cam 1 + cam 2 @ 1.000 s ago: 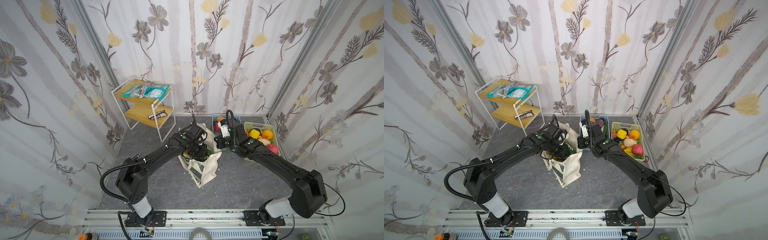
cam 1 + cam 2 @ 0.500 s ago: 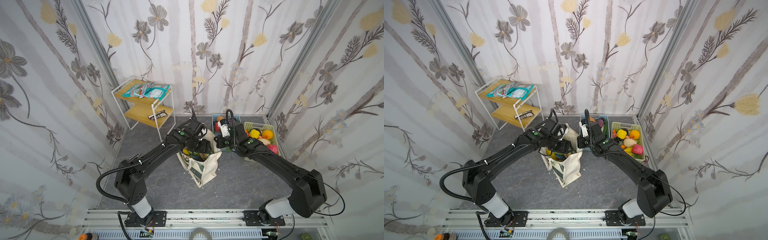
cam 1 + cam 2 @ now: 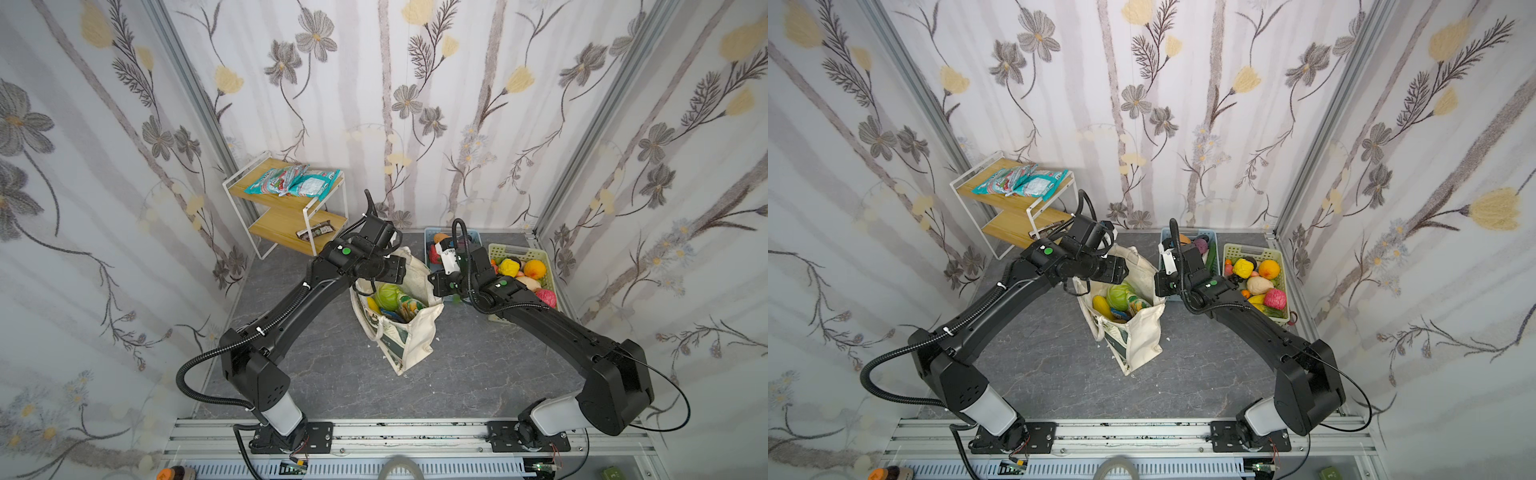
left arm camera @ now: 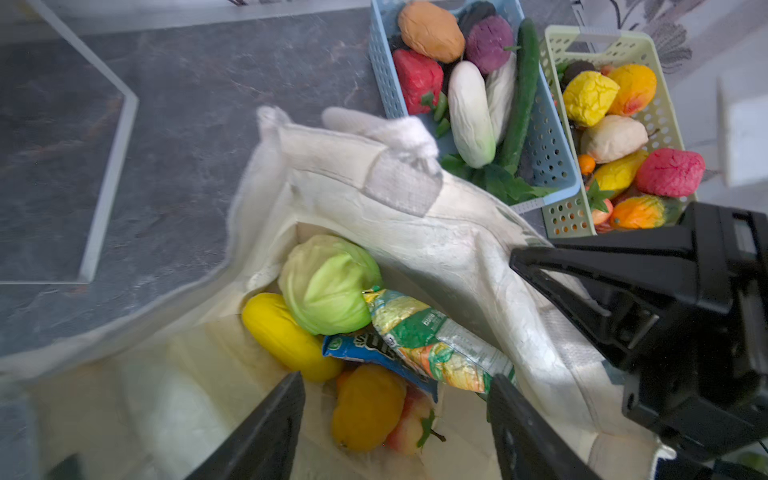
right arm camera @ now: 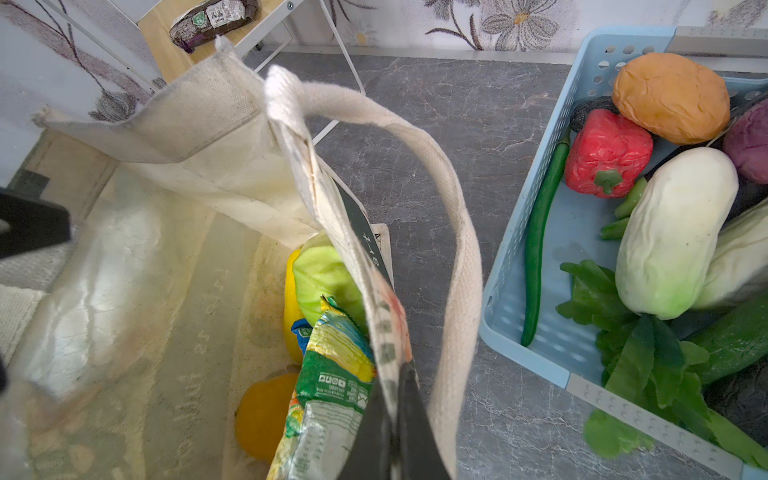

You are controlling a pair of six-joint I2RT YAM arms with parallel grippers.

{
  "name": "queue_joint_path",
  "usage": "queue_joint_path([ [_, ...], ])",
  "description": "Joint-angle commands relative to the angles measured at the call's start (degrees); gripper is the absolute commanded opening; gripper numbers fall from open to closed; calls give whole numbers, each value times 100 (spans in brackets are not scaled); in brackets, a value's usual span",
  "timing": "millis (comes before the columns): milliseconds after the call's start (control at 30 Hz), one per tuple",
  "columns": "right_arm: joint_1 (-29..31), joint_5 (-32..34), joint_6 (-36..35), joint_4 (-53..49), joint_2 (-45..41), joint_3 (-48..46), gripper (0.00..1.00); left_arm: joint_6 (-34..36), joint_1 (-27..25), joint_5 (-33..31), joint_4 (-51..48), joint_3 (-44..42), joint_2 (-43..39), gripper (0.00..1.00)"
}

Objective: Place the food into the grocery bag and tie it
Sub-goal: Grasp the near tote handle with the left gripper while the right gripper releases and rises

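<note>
The cream grocery bag (image 3: 409, 336) (image 3: 1136, 334) stands open mid-floor. Inside lies food: a green cabbage (image 4: 328, 282), a yellow fruit (image 4: 286, 336), an orange fruit (image 4: 365, 407), a green snack packet (image 4: 432, 340) and a blue packet (image 4: 357, 351). My left gripper (image 4: 395, 386) (image 3: 397, 270) hangs open over the bag's mouth at its far rim, holding nothing. My right gripper (image 5: 395, 399) (image 3: 434, 286) is shut on the bag's right rim, beside a strap handle (image 5: 457, 232).
A blue basket (image 4: 380, 79) of toy vegetables and a pale green basket (image 3: 517, 249) of toy fruit stand right of the bag by the back wall. A two-shelf rack (image 3: 286, 201) at back left holds snack packets (image 3: 291, 183).
My left gripper has opened wide and lifted out of the bag's mouth toward its far rim. The right gripper has stayed shut on the rim.
</note>
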Motion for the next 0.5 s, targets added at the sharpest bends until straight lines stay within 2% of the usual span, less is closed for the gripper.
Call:
queue_joint_path([
  [0,-3,53,-8,75,-32,-43,0,236,76,-854,-361,113,-127,72],
  [200,-4,67,-10,83,-68,-71,0,361,284,-1693,-712,-17,-337,73],
  [333,-9,70,-2,84,-63,-72,0,340,391,-1820,-718,-354,-564,73],
  [467,-4,38,27,97,-70,-54,0,195,408,-1505,-673,-698,-669,73],
])
